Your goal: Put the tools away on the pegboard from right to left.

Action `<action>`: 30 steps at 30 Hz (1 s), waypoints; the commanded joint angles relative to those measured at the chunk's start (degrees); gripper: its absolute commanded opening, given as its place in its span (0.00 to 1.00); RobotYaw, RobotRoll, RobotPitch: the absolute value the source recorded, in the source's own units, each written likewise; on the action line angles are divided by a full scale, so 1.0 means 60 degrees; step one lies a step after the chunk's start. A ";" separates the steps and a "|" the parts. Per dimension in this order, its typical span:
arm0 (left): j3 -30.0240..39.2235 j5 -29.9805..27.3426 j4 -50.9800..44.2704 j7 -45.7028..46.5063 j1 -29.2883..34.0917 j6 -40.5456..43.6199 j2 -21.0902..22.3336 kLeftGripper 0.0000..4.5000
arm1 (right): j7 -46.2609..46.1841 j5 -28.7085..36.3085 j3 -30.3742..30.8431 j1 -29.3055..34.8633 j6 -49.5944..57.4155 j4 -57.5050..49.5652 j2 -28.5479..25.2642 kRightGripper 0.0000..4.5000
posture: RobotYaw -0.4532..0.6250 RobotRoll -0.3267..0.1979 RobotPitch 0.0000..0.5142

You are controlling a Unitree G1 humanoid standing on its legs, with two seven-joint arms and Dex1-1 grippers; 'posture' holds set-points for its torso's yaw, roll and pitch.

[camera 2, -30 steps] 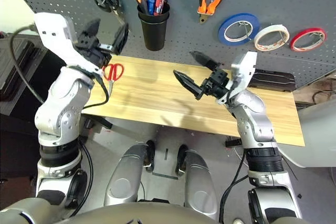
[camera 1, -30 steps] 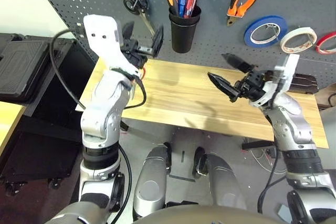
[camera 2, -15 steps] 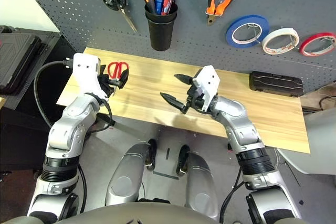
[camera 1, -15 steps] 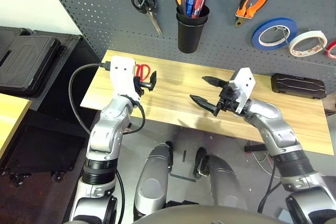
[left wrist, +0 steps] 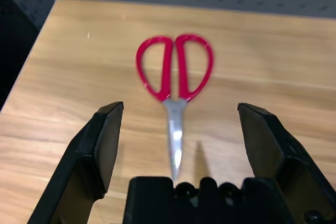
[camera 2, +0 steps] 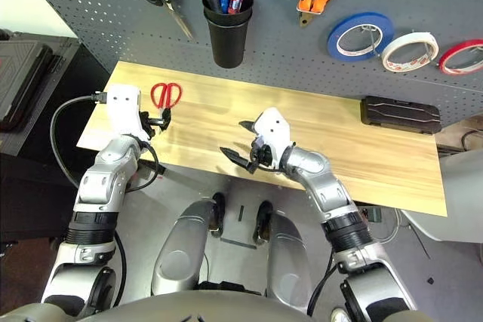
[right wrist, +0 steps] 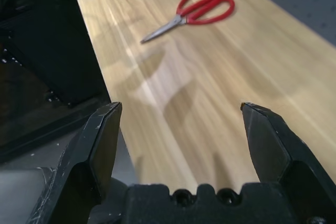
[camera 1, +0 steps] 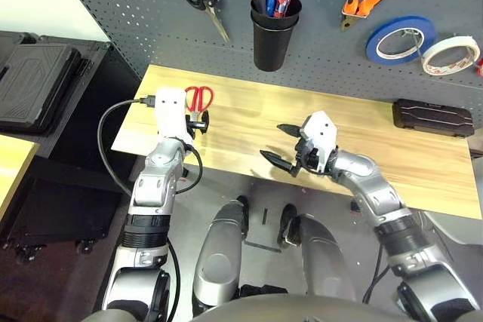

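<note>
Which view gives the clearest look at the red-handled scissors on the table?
The left wrist view: the red-handled scissors lie flat, centred between the open left tool. The right wrist view shows them far off; the eye views show them small beside the left arm.

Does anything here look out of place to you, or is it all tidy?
One thing: the red-handled scissors lie flat on the wooden table, while the other tools hang on the pegboard or stand in its black cup. The left hand is open just short of them.

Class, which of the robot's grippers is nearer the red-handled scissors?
Left. The left gripper sits just before the red-handled scissors, fingers open; the right gripper hangs open near the table's middle.
</note>
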 commanded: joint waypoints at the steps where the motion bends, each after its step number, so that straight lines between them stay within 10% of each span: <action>1: 0.0124 0.0227 0.0963 0.0074 -0.0208 -0.0424 0.0065 0.99 | -0.0305 -0.0246 0.0267 0.0357 0.0323 -0.0256 0.0164 1.00 | 0.64 0.62 0.80; 25: 0.0497 0.0420 0.6898 0.0482 -0.2388 -0.2224 0.0317 0.99 | -0.1269 -0.0222 0.0205 0.0982 0.1705 -0.2172 0.0225 1.00 | 0.53 0.62 0.86; 30: 0.0577 0.0358 0.7178 0.0382 -0.2521 -0.1966 0.0247 0.69 | -0.1217 -0.0183 0.0140 0.1021 0.1715 -0.2225 0.0094 1.00 | 0.53 0.62 0.85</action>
